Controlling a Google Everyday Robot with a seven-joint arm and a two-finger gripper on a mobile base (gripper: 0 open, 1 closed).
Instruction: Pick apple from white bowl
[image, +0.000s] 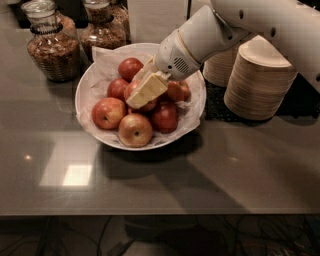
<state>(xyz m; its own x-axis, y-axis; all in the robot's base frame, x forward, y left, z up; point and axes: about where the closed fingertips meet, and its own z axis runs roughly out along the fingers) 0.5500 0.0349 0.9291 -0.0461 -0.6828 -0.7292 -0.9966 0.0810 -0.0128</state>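
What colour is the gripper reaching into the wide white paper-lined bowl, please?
Pale cream gripper, over the red apples in the white bowl; camera view.

Grey table, white bowl, glass jars, stacked bowls, gripper over bowl
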